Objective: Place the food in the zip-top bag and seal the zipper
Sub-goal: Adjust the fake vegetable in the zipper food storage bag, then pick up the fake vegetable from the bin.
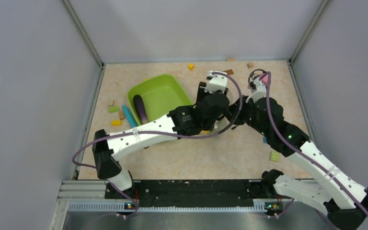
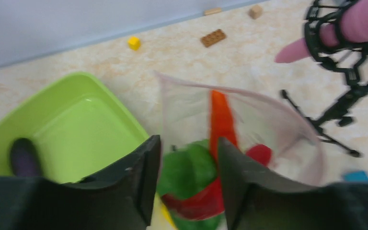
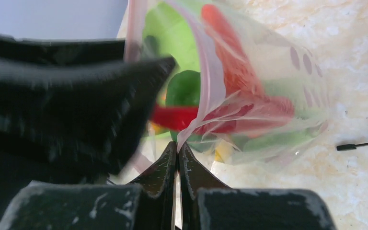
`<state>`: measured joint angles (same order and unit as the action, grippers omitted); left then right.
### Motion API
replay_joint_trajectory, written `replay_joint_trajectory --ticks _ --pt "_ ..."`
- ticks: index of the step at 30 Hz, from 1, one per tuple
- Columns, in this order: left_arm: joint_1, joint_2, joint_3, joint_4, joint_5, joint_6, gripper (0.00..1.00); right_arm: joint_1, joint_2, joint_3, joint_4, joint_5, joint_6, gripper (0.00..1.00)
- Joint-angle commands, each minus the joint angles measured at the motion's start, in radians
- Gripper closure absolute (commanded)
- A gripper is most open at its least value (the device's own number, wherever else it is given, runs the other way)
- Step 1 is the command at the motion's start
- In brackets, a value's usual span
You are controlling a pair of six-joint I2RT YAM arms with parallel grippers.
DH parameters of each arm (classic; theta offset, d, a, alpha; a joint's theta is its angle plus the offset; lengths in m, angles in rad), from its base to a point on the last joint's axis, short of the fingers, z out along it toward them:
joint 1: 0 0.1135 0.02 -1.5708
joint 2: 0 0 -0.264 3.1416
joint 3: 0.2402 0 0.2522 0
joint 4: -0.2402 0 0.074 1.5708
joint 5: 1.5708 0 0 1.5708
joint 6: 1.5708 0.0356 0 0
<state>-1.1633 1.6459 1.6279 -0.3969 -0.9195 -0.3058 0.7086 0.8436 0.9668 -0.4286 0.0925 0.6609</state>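
The clear zip-top bag [image 2: 287, 139] stands with its mouth open, its pinkish zipper [image 2: 268, 100] curving round the rim. Inside lie an orange carrot [image 2: 220, 120], a green pepper [image 2: 187, 167], a red chilli [image 2: 206, 199] and a yellow lemon [image 3: 223, 151]. My left gripper [image 2: 188, 141] hovers open just above the mouth, holding nothing. My right gripper [image 3: 177, 143] is shut on the bag's rim [image 3: 211, 72], holding that side up. A purple eggplant [image 1: 140, 108] lies in the lime-green tray [image 1: 165, 86], left of the bag. From above, both wrists hide most of the bag.
Small blocks lie near the back wall: yellow [image 1: 190, 66], brown [image 1: 228, 72], tan [image 1: 250, 64]. More blocks and a teal stick [image 1: 129, 116] sit left of the tray. A lime block [image 1: 274, 155] lies by the right arm. Grey walls enclose three sides.
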Motion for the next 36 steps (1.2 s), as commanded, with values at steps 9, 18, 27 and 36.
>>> replay_joint_trajectory --ticks 9,18,27,36 --pt "-0.035 -0.095 -0.007 0.05 0.157 0.058 0.02 -0.006 -0.032 0.031 0.086 0.074 0.023 1.0" --pt "0.118 -0.381 -0.236 -0.012 0.155 -0.097 0.02 -0.006 -0.073 0.0 0.067 0.096 -0.031 1.0" --pt "0.621 -0.455 -0.453 -0.035 0.394 -0.245 0.02 -0.005 -0.133 -0.038 0.079 0.138 -0.071 1.0" --pt "0.901 -0.093 -0.433 0.084 0.519 -0.222 0.06 -0.006 -0.111 -0.053 0.092 0.166 -0.098 1.0"
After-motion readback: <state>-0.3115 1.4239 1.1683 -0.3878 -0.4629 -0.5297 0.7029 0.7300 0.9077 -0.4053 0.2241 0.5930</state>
